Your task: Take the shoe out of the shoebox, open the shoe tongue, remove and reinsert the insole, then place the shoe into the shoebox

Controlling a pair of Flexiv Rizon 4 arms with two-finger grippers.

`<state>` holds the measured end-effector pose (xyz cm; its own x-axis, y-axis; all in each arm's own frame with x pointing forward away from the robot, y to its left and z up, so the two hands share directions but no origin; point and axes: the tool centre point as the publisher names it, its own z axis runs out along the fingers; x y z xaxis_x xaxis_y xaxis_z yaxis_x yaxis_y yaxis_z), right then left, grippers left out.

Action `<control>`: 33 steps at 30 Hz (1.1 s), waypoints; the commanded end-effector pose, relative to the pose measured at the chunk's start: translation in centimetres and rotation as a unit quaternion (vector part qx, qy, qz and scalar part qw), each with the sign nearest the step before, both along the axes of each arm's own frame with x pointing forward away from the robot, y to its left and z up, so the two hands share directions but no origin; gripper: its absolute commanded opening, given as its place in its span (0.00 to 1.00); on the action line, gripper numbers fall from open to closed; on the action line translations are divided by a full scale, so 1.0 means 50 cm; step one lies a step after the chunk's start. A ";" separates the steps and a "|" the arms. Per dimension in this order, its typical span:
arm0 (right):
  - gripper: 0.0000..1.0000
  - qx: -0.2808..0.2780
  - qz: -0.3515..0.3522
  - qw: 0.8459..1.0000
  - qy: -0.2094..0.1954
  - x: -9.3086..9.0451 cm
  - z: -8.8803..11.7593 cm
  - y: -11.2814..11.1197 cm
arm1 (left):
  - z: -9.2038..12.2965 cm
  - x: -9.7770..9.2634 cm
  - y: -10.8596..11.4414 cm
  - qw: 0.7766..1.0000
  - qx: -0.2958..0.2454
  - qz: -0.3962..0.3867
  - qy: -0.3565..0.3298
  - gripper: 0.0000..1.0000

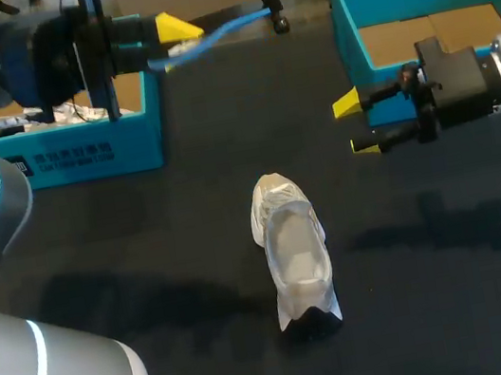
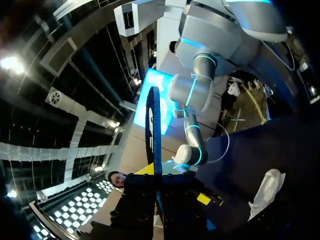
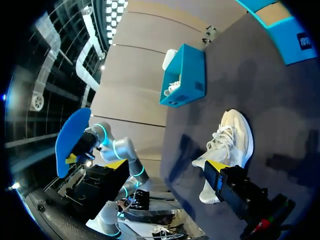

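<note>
Left claw [image 1: 172, 43] clamping insole [image 1: 224, 30], shoe [image 1: 291, 248] well apart

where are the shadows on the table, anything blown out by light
Head view: faint broad shadows lie on the table either side of the shoe, whose white upper looks washed out. Right wrist view: the shoe throws a soft shadow beside it. Left wrist view: the shoe shows bright too.

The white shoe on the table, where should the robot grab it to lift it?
Probably by one side wall of its mouth, from above. The shoe stands upright on its sole, opening facing up, so the open right gripper could drop one finger inside and one outside.
</note>
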<state>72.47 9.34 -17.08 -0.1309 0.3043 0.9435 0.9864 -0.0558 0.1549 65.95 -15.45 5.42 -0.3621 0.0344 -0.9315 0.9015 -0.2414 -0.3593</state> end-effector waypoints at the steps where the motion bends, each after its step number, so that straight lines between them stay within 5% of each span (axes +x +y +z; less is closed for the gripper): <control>1: 1.00 0.011 0.000 1.000 -0.002 -0.002 0.009 -0.007 | -0.053 0.005 0.001 0.970 -0.053 -0.018 -0.236 0.00; 3: 1.00 0.015 -0.010 1.000 0.005 -0.001 0.011 -0.010 | -0.078 0.007 0.001 0.953 -0.055 -0.029 -0.297 0.00; 17: 1.00 0.015 -0.010 1.000 0.005 -0.001 0.011 -0.010 | -0.078 0.007 0.001 0.953 -0.055 -0.029 -0.297 0.00; 26: 1.00 0.015 -0.010 1.000 0.005 -0.001 0.011 -0.010 | -0.216 0.049 -0.034 0.959 0.011 0.031 -0.282 0.00; 33: 1.00 0.015 -0.010 1.000 0.005 -0.001 0.011 -0.010 | -0.273 0.070 -0.039 0.946 0.034 0.078 -0.312 0.00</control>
<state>72.37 8.67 -16.50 -0.1167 0.2765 0.9539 0.9864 -0.0798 0.1438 70.28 -17.44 -7.37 0.2337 0.0962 -0.9675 0.9659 -0.1373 0.2196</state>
